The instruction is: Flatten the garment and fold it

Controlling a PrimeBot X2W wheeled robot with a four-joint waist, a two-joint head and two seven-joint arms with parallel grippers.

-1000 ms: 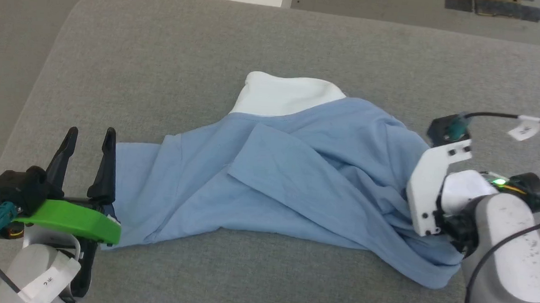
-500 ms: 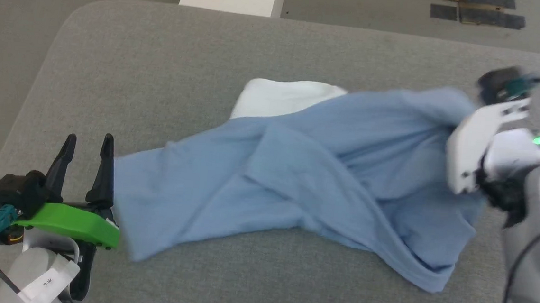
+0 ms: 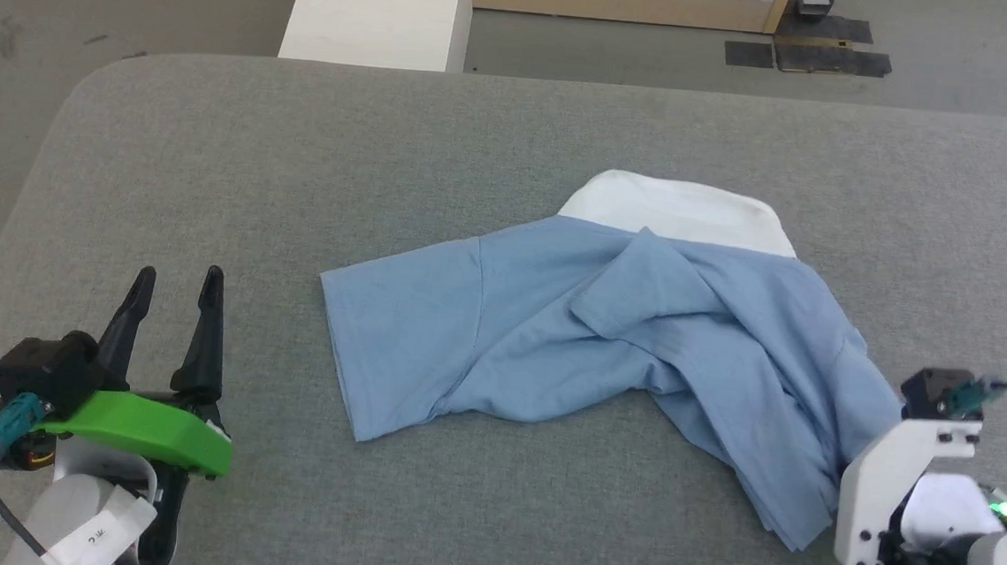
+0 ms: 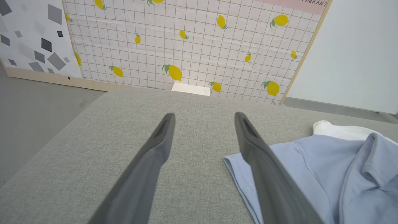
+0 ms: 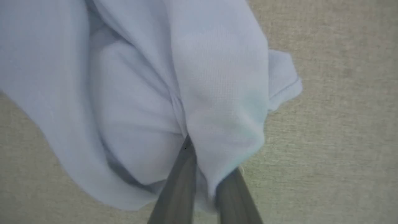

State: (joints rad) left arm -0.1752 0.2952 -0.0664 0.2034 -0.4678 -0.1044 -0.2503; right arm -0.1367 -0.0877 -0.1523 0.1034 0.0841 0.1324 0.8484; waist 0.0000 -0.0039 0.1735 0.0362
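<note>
Moved: light blue soft cotton shirt (image 3: 607, 325) dragged right on grey padded table (image 3: 299, 171), clear of left gripper (image 3: 180, 270), fingers apart. Right gripper (image 5: 211, 155) clamped on bunched edge. Risk: multi-layer pinch keeps it crumpled.

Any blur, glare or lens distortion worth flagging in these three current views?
Head view: sharp, evenly lit, no glare, soft shadows under the light blue cotton shirt. Left wrist view: wide-angle stretch at the edges, open left claw slightly soft up close. Right wrist view: soft focus throughout, shirt washed pale, right claw shut on it.
</note>
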